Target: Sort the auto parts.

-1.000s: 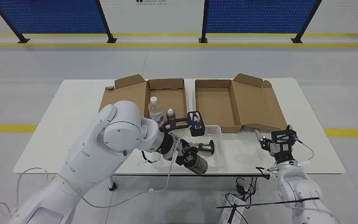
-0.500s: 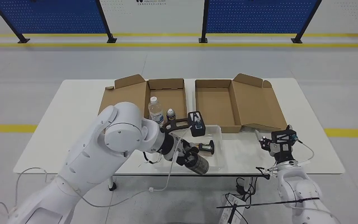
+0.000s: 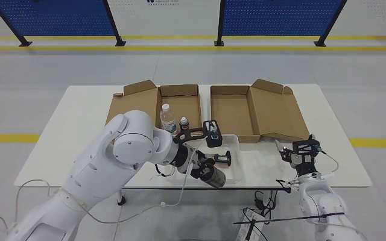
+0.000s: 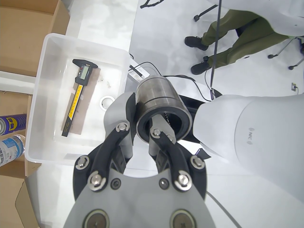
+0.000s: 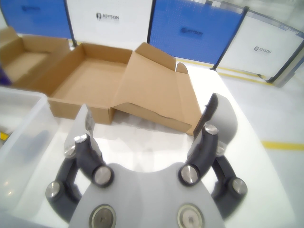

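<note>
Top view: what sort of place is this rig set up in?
Probably a factory floor or industrial test cell: blue fence panels behind, yellow floor lines, and a white table with open cardboard boxes for sorting.

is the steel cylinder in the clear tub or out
Out: the left gripper holds the hollow steel cylinder outside the wall of the clear plastic tub, one jaw inside its bore.
</note>
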Controlling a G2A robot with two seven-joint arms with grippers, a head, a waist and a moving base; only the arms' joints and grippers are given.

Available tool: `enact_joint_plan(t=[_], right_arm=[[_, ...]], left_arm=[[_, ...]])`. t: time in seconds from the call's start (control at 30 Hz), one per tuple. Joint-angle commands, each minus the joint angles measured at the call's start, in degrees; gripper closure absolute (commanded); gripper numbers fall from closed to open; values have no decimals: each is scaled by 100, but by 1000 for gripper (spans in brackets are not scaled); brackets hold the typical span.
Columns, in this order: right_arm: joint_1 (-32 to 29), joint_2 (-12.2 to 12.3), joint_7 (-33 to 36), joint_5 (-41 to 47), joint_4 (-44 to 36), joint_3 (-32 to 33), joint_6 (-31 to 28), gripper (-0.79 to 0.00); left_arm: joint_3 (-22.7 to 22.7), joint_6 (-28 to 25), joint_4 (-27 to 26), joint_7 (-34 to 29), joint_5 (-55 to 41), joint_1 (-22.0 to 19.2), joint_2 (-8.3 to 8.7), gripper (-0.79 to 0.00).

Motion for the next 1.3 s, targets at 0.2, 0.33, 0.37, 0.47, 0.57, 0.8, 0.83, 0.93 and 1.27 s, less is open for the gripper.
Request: enact_joint_plan(t=[0.2,0.33,0.37,0.47,0.57,0.8,0.83,0.93,1.27], right_arm=[[0,0,0,0,0,0,0,-785],[0,0,0,0,0,0,0,-785],[0,0,0,0,0,0,0,-785],[0,0,0,0,0,0,0,-785],[0,0,0,0,0,0,0,-785],[0,0,0,0,0,0,0,-785],[0,0,0,0,0,0,0,-785],[0,0,0,0,0,0,0,-785],[0,0,0,0,0,0,0,-785]], left_arm=[[-6,34,66,174,133,-51,22,0],[-5,147,246,491,488,-149,12,0],[31,203,305,568,640,-186,4,0],[208,353,442,738,1164,-339,-37,0],[367,489,667,1111,1300,-451,-107,0],[617,714,1281,1721,1643,-814,-260,0],[652,772,1373,1775,1697,-860,-281,0],[761,981,1569,1904,1991,-1009,-342,0],[1018,1720,2301,2307,2435,-1282,-555,0]])
